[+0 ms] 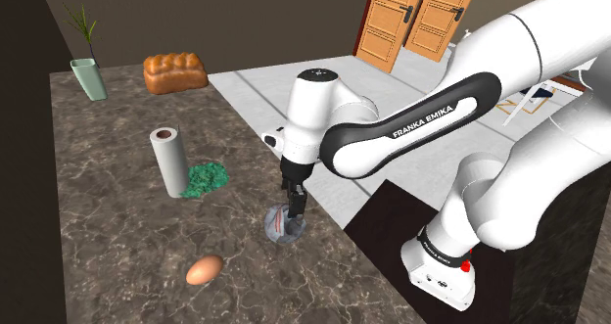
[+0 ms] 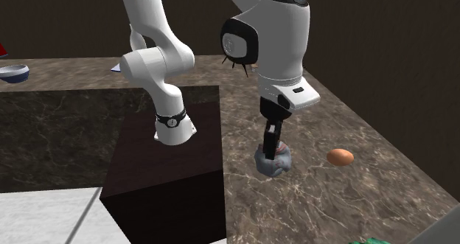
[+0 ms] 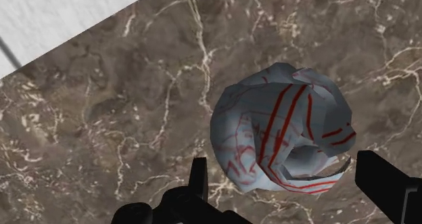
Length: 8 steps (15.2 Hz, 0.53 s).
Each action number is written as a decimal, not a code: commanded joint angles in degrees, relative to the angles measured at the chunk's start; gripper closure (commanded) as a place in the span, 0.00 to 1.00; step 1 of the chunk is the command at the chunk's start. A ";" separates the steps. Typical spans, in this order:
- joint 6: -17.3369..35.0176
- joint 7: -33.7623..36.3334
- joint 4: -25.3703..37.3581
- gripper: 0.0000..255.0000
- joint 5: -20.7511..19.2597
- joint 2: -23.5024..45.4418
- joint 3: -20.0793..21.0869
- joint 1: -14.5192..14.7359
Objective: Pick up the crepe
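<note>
The crepe (image 1: 282, 229) (image 2: 273, 164) (image 3: 280, 131) is a crumpled grey-white lump with red streaks. It lies on the brown marble counter (image 1: 117, 234) near the edge that faces the stand. My black gripper (image 1: 292, 214) (image 2: 273, 148) (image 3: 284, 170) points down over it, low enough that the fingertips reach the lump's top. In the wrist view the two fingers (image 3: 199, 178) stand apart with the crepe between them. The finger on the other side has a visible gap to the crepe, so it is not clasped.
On the counter stand a paper towel roll (image 1: 168, 161), a green leafy clump (image 1: 206, 179), a brown egg (image 1: 204, 269) (image 2: 340, 157), a bread loaf (image 1: 174, 72) and a vase with a plant (image 1: 88, 77). The dark stand (image 2: 169, 169) adjoins the counter edge.
</note>
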 commanded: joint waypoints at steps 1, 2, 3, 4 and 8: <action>1.41 0.02 -0.64 0.00 0.01 0.73 0.12 0.04; 1.40 0.02 -0.64 0.00 0.01 0.72 0.12 0.04; 1.29 0.07 -0.57 1.00 0.00 0.67 0.14 0.05; 1.24 0.06 -0.52 1.00 -0.01 0.67 0.13 0.05; 1.25 0.06 -0.53 1.00 -0.01 0.67 0.12 0.04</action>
